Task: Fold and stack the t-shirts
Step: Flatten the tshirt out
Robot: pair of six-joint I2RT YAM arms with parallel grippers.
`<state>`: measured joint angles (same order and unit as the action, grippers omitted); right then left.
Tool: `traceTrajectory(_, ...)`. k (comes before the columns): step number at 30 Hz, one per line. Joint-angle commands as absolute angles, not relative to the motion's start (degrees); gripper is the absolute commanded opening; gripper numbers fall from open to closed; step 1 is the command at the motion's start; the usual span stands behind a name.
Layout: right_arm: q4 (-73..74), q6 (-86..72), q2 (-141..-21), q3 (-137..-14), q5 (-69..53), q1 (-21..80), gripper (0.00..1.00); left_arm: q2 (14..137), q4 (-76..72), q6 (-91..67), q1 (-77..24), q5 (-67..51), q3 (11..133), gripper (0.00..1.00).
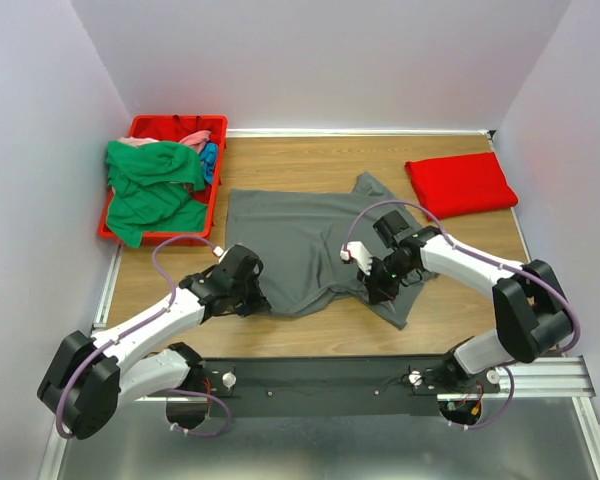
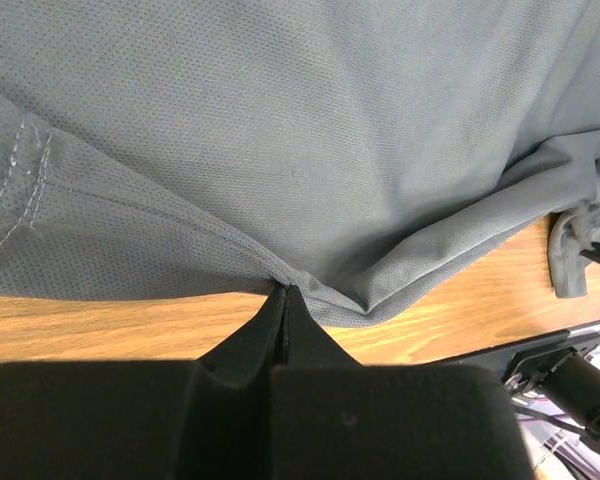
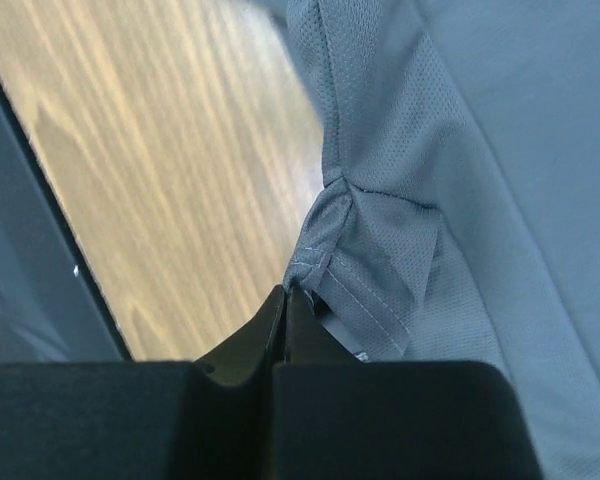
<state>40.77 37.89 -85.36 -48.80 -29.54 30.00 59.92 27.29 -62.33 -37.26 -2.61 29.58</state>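
On the wooden table point(image 1: 310, 165), left pincer point(image 2: 285, 292) and right pincer point(image 3: 285, 293) each clamp the dark grey t-shirt point(image 1: 290, 235).

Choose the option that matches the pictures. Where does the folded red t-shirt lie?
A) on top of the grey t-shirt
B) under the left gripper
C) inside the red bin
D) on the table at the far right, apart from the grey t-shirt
D: the red t-shirt lies folded on the bare table at the far right, with wood showing between it and the grey t-shirt, and far from the red bin.
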Motion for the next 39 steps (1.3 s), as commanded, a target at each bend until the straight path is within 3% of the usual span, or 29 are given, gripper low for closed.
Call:
traceTrajectory(1,48.75,43.41,-81.76,-49.74,-30.33,30.41,0.03,58.45,28.91,-61.88,-37.62,-3.52,30.76,0.0)
traceTrajectory(15,62.84,51.77,-67.86,-52.64,-30.49,30.32,0.0,57.31,30.94,-60.38,-37.62,-4.83,33.92,0.0)
traceTrajectory(24,69.6,53.79,-68.2,-57.03,-35.94,30.41,0.0,56.52,31.2,-58.36,-37.7,-7.21,36.21,0.0)
traceTrajectory(39,76.99,55.9,-73.39,-63.81,-33.13,33.13,0.01,54.05,32.34,-56.69,-37.62,-9.93,36.74,0.0)
